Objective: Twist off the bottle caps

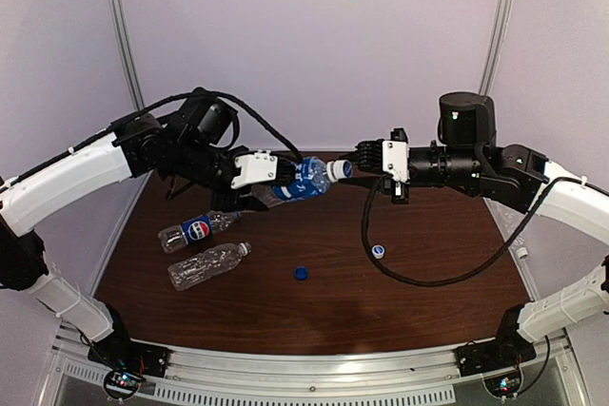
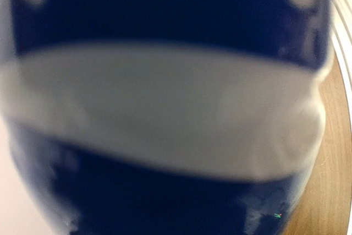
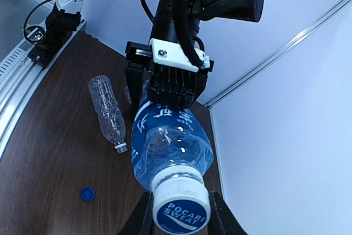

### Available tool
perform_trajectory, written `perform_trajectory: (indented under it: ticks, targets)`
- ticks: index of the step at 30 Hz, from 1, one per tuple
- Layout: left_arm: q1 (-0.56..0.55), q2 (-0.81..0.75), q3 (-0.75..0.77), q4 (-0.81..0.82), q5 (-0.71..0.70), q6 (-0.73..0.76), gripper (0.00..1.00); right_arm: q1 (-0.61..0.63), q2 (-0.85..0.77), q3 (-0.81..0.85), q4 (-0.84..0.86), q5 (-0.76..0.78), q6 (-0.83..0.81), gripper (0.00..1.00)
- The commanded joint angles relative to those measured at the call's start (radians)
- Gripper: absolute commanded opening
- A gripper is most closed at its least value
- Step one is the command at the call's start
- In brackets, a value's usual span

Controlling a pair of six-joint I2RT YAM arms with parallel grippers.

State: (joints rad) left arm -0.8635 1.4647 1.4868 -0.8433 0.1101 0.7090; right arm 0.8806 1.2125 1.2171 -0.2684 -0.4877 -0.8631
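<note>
Top external view. Operator: Report the condition of both tools.

Inspector: The left gripper is clamped partway closed around the body of the blue-labelled bottle. It holds the bottle roughly level in the air above the table. The right gripper meets it from the opposite side, jaws pinched tight on the white cap seated on the bottle neck.

Operator: Confirm from the wrist views.

Inspector: Right wrist view: one finger lies against each side of the cap, whose blue-printed top faces the camera. Left wrist view: a blurred blue and white label fills the frame, so the fingers cannot be made out.

Operator: Location of the remaining items?

Inspector: The Pepsi bottle and the unlabelled bottle lie on their sides at the table's left. A dark blue cap and a second white cap lie loose near the centre, apart from each other.
</note>
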Motion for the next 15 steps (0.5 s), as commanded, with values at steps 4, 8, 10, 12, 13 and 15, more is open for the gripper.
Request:
perform_trajectory:
  ticks: [4, 8, 10, 12, 13, 15]
  targets:
    - [0.025, 0.006, 0.027, -0.03, -0.025, -0.039, 0.39, 0.0, -0.037, -0.033, 0.005, -0.004, -0.031, 0.0]
    - [0.025, 0.008, 0.036, -0.03, -0.023, -0.04, 0.39, 0.0, -0.048, -0.057, 0.055, -0.01, 0.003, 0.01]
    - [0.024, 0.008, 0.04, -0.03, -0.024, -0.039, 0.39, 0.0, -0.049, -0.062, 0.064, -0.01, 0.009, 0.01]
    - [0.025, 0.008, 0.044, -0.03, -0.027, -0.04, 0.39, 0.001, -0.046, -0.061, 0.067, -0.013, 0.013, 0.01]
    - [0.025, 0.008, 0.045, -0.031, -0.027, -0.039, 0.39, 0.002, -0.046, -0.059, 0.067, -0.015, 0.015, 0.0]
    - [0.024, 0.008, 0.046, -0.031, -0.026, -0.039, 0.39, 0.002, -0.046, -0.057, 0.065, -0.02, 0.017, 0.0]
